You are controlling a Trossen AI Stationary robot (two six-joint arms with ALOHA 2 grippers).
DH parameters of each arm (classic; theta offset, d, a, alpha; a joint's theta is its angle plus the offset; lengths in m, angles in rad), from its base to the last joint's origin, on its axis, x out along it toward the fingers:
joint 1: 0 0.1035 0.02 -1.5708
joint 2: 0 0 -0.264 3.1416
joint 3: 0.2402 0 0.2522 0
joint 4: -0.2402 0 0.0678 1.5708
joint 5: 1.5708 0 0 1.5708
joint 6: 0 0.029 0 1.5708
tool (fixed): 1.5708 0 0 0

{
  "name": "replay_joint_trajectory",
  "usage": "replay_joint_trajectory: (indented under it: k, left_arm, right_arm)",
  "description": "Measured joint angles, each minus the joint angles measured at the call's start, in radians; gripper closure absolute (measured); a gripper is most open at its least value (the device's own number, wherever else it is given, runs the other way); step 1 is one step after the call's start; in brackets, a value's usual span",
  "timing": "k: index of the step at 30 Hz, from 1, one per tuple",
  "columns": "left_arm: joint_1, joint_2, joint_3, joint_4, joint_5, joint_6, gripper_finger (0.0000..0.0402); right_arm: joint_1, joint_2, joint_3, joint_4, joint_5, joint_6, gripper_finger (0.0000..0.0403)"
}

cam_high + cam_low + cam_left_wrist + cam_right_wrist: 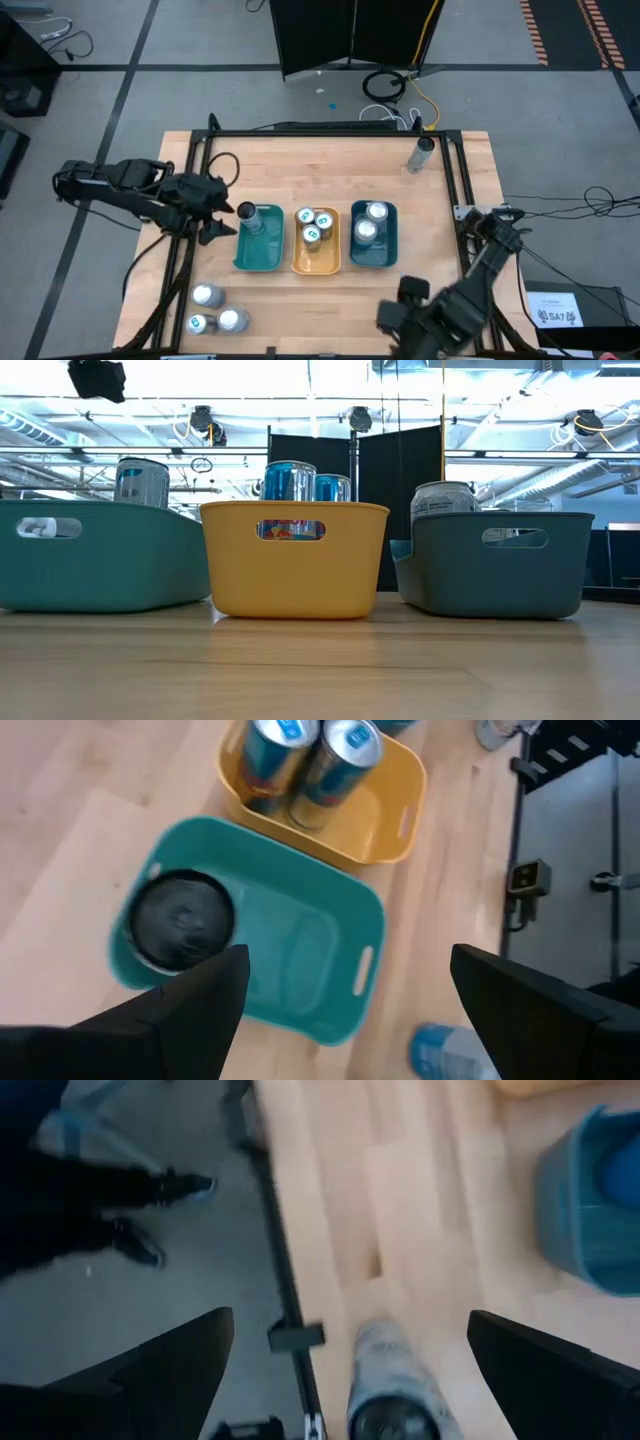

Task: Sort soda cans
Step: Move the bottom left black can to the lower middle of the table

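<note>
My left tool [222, 215] hangs over the left edge of the teal tray [262, 258], fingers [190, 1005] spread apart, nothing between them. Just below it a dark-topped can [247, 211] stands in that tray's far end; from my left wrist it shows as a black disc [182, 918] in the tray's corner. At the near-left of the table [330, 160], 3 cans [216, 310] stand bunched together, loose on the wood. Next right, the orange tray [320, 262] holds 3 cans with blue-green tops [317, 225], touching. Then the blue tray [372, 258] holds 2 silver-topped cans [370, 222], 1 behind the other. My right tool [400, 305] sits at the near edge of the table, right of centre, fingers [160, 1365] wide apart and empty. My right wrist view shows 1 can [390, 1380] on the wood ahead of that tool, near the table's side edge. 1 more can [421, 155] is at the far-right corner, well apart from the trays.
</note>
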Motion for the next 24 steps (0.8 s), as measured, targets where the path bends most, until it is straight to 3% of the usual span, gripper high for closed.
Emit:
replay_joint_trajectory:
  k: [10,20,24]
  left_arm:
    - [-0.168,0.076,0.000,0.077,-0.110,-0.110,0.0047]
    - [-0.229,0.148,0.000,0.097,-0.113,-0.115,0.0047]
    - [-0.241,0.150,0.000,0.097,-0.113,-0.136,0.0047]
  right_arm:
    - [0.137,0.049,0.000,0.000,0.018,-0.126,0.0009]
    - [0.138,0.121,-0.001,0.000,0.007,-0.162,0.0024]
    - [0.135,0.117,-0.001,0.000,0.059,-0.202,0.0027]
